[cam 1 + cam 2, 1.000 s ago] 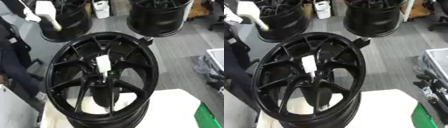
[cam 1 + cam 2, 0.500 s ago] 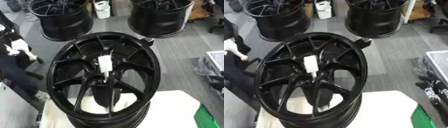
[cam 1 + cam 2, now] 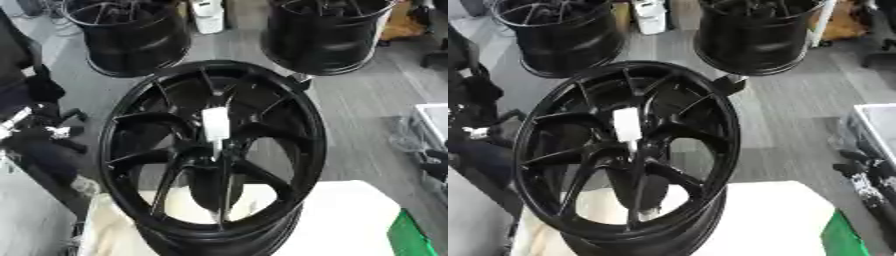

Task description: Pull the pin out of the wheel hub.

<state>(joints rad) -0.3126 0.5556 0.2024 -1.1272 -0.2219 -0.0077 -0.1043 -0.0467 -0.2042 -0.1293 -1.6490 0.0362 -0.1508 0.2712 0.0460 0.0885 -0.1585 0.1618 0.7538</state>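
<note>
A black spoked wheel (image 3: 131, 150) lies tilted on a cream pad (image 3: 350, 220). From its hub (image 3: 214, 150) a white pin (image 3: 215, 123) sticks up, and nothing touches it. My left arm shows as a dark shape at the left edge. Its hand (image 3: 16, 125), with pale parts, is low beside the wheel's left rim and well away from the pin. My right hand (image 3: 866, 176) rests at the right edge with its fingers stretched out and holds nothing.
Two more black wheels (image 3: 131, 35) (image 3: 324, 35) stand on the grey floor behind. A white container (image 3: 206, 15) is between them. At the right edge sits a pale bin (image 3: 877, 122), and a green object (image 3: 411, 237) lies at the lower right.
The pale left hand has dropped from the upper left down along the left edge. The wheel and its pin have stayed put.
</note>
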